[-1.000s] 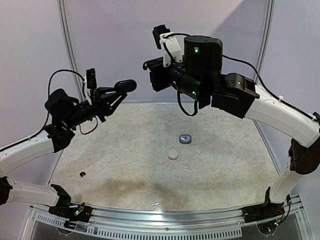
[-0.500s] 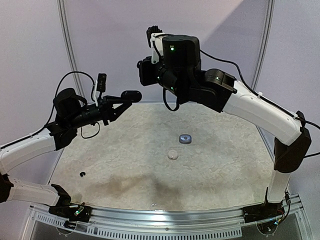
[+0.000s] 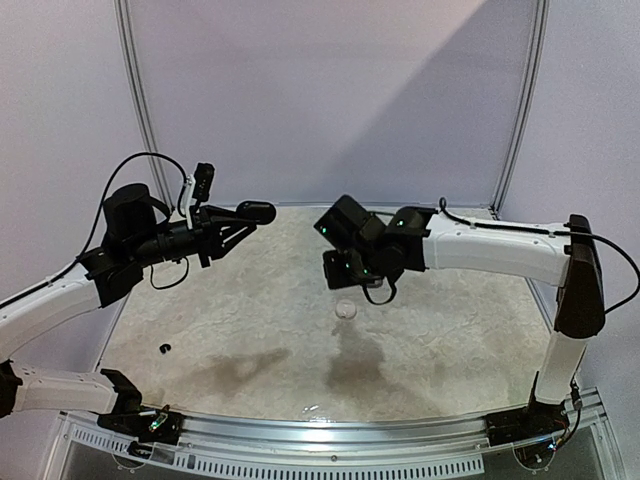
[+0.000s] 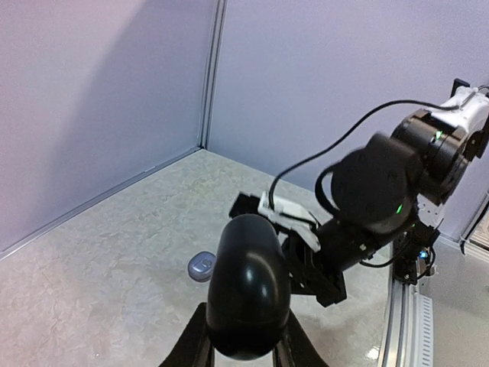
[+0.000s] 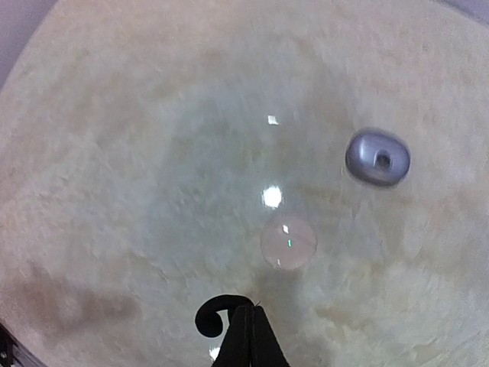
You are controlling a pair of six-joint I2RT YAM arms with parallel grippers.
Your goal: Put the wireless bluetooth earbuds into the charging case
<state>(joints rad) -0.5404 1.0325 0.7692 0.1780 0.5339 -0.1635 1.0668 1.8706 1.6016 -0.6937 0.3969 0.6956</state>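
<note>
Two robot arms work above a pale, marbled table [image 3: 450, 350]. The left gripper [image 4: 243, 348] is raised, its fingers clamped narrowly around a glossy black case [image 4: 248, 290] shaped like an egg and held well clear of the surface, up and to the left of the round white case [image 3: 346, 309] lying near the middle of the table. The right gripper [image 5: 248, 321] hangs low just behind that white case, with its fingers pressed together and nothing between them; a small black curl shows beside the fingers, and what it is cannot be told. From the right wrist camera the white case sits just ahead of the closed fingertips. A grey case [image 5: 377, 157] with a dark spot on its lid rests near the white case, beyond it and to the right. A single tiny black earbud [image 3: 164, 348] lies on the table well to the left of the white case, nearer the arm bases and apart from all three cases.
</note>
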